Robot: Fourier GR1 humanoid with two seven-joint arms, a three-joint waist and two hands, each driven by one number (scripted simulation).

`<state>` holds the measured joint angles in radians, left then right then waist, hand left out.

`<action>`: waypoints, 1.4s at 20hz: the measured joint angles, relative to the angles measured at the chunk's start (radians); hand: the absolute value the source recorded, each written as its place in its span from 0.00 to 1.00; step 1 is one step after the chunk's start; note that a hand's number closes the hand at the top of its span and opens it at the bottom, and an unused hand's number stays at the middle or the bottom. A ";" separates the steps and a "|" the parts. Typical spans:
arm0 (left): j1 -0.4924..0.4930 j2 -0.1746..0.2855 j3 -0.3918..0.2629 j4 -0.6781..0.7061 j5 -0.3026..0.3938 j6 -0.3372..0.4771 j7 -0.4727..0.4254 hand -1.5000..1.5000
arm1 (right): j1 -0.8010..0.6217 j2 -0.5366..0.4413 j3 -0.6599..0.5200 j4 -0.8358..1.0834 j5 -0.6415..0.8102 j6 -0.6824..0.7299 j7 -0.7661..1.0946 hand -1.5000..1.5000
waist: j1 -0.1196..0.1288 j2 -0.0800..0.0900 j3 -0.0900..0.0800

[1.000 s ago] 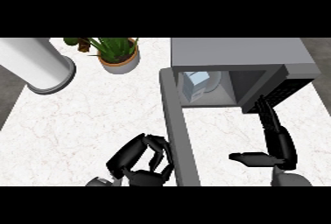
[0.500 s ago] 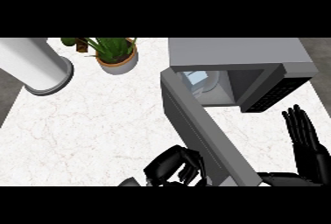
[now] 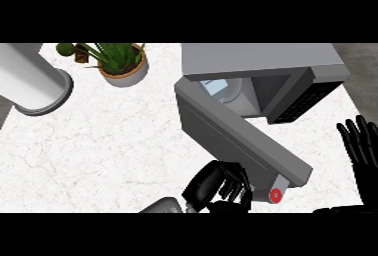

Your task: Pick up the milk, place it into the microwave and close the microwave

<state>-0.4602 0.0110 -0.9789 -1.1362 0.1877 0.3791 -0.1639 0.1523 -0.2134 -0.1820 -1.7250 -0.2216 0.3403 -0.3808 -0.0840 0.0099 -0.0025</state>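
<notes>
1. Head view, nearest first: the robot's left hand (image 3: 221,186) shows at the lower edge. Its black fingers are curled and hold nothing, and they sit against the outer face of the flat grey microwave door (image 3: 229,132), near the door's free end.
2. A small red round mark (image 3: 275,195) shows at that free end, just beside the hand.
3. The right hand (image 3: 362,145) rests at the right edge, fingers straight and pointing up, well apart from the door.
4. The door stands at a slant over the white marbled counter (image 3: 96,145), partly open and not yet closed.
5. The pale carton of milk (image 3: 220,90) is already inside the boxy grey microwave (image 3: 258,57), seen through the gap.
6. The carton is probably light, fairly stiff and easy to tip, so a grasp round its sides would suit it. It likely needs no more handling.
7. The door looks rigid and hinged, so a push near its free end should swing it most easily.
8. Farthest off are a leafy green plant in a tan round pot (image 3: 122,67) and a tall white cylinder (image 3: 33,82).
</notes>
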 measured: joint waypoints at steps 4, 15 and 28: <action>-0.054 -0.002 -0.026 0.016 0.098 0.106 -0.031 1.00 | -0.004 -0.032 -0.008 -0.036 -0.054 0.049 0.027 0.00 | -0.026 0.005 -0.001; -0.260 -0.006 0.017 0.096 0.294 0.237 -0.087 1.00 | -0.048 -0.110 0.032 -0.137 -0.179 0.171 0.118 0.00 | -0.109 0.023 -0.002; -0.420 -0.011 0.168 0.225 0.512 0.281 -0.147 1.00 | -0.088 -0.146 0.038 -0.189 -0.320 0.199 0.199 0.00 | -0.185 0.056 -0.004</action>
<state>-0.8802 -0.0005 -0.8107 -0.9111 0.6997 0.6597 -0.3108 0.0639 -0.3595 -0.1443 -1.9144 -0.5415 0.5396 -0.1818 -0.2689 0.0655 -0.0065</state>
